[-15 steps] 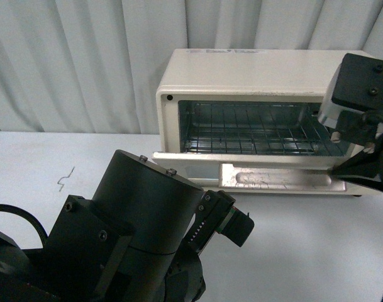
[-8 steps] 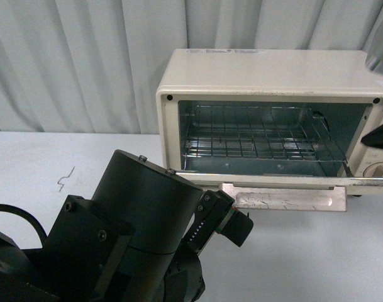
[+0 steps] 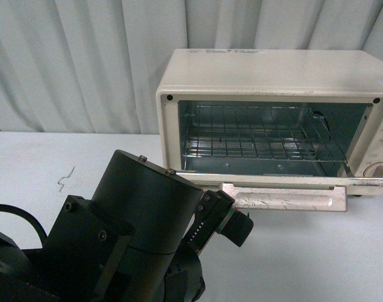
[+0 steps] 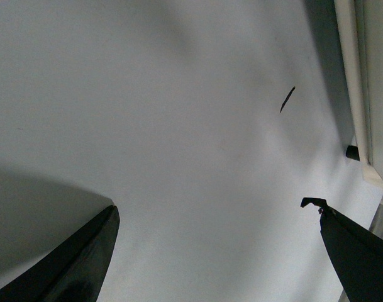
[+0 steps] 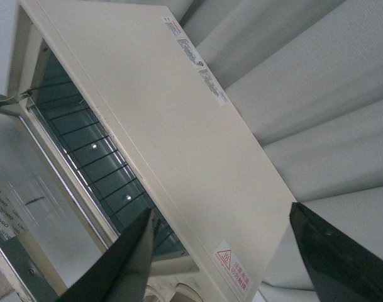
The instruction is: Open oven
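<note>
Standing at the back right of the tabletop (image 3: 317, 264), close against the curtain (image 3: 72, 63), the oven (image 3: 273, 75) has its door (image 3: 273, 181) dropped level. The handle (image 3: 285, 199) forms its front edge, and the wire rack (image 3: 260, 138) shows inside. Its knobs (image 3: 381, 170) sit at the front view's right border. The left arm (image 3: 141, 233) sits low in the foreground, with the left fingers (image 4: 84, 264) spread apart over bare tabletop near the oven's edge. The right fingers (image 5: 342, 258) are spread too, holding nothing, the oven's top showing between them. Wide bare tabletop lies left of the oven.
</note>
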